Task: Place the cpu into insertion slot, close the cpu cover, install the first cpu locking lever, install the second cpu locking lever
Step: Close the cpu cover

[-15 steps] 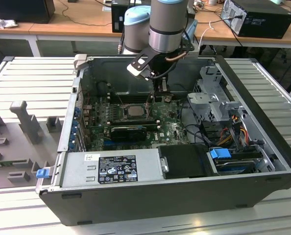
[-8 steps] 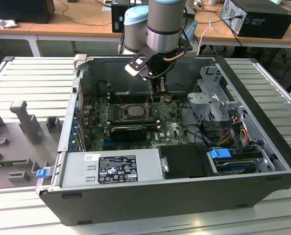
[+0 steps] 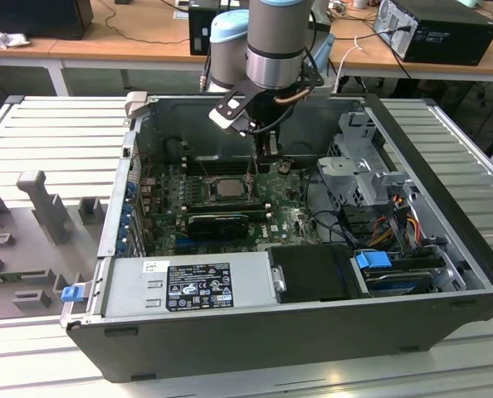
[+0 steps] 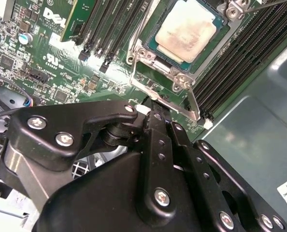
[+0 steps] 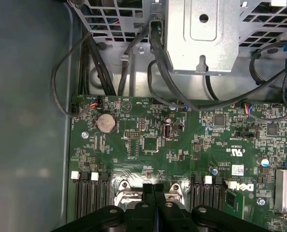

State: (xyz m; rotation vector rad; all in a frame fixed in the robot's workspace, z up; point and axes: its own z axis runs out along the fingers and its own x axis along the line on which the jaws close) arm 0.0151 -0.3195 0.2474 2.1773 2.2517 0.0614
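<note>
My hand (image 5: 154, 193) has its fingers pressed together with nothing between them, low over the green board (image 5: 148, 140). The chip (image 4: 187, 31) lies flat in its socket (image 4: 150, 65), just ahead of my fingertips, and a thin metal lever (image 4: 194, 100) runs beside it. I judge this is lever work. I should push squarely on the bar, steadily, keeping off the chip's bare top.

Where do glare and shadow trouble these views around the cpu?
In the second wrist view, light washes the cpu pale, while the black end effector looks very dark; in the exterior view, the case interior around the insertion slot is dimmer than the bright ribbed table.
</note>
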